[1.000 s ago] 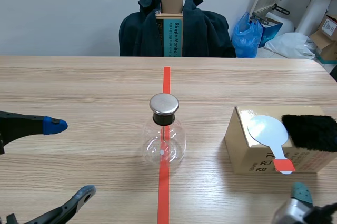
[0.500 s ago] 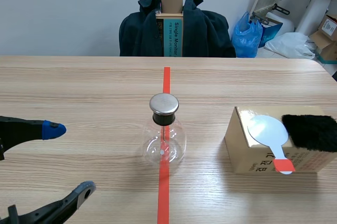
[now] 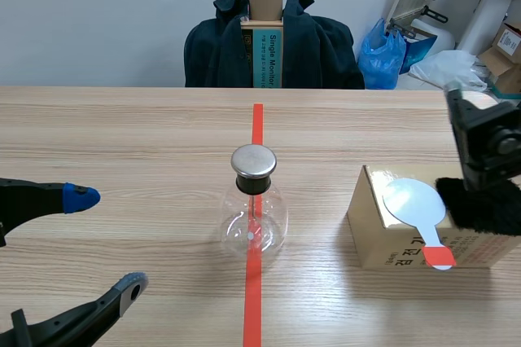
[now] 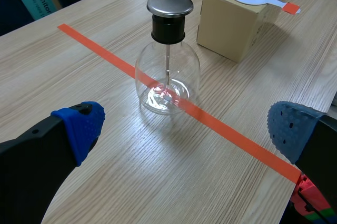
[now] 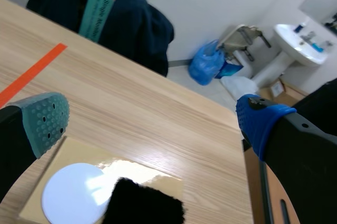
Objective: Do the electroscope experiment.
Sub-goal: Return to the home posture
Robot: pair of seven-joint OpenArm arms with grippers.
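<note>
Logged a jump on the right side. A second back, had the right gripper [image 5: 152,121] low at 5 o'clock from the glass flask [image 3: 254,208]; half a second back, lost it from the scene view altogether. Now found it raised at 3 o'clock from the flask, hanging over the far end of the cardboard box [image 3: 378,237]. Spread wide at the fingers, with nothing between. Through its own camera, picked out the white paddle [image 5: 73,192] and the black fur cloth [image 5: 145,203] under and just ahead of it. Read as the approach to lift the fur or the paddle for rubbing; a guess only, no contact yet.

Noted the left gripper [image 3: 106,241] at 8 o'clock from the flask, well apart, likewise spread wide and holding nothing. Barely shifted over the same second.

Found the flask upright on the red tape line, mid-desk [image 3: 122,135], untouched.
- Flask: clear thin glass, round belly, short neck, black stopper, flat brushed-metal cap [image 4: 169,4], thin rod down the inside.
- Box: glossy-topped tan card, sharp-edged.
- Paddle: flat glossy disc, red-orange tab handle poking past the box edge.
- Fur: dense, matte, soft-looking, lying just beside the disc on the box top.
</note>
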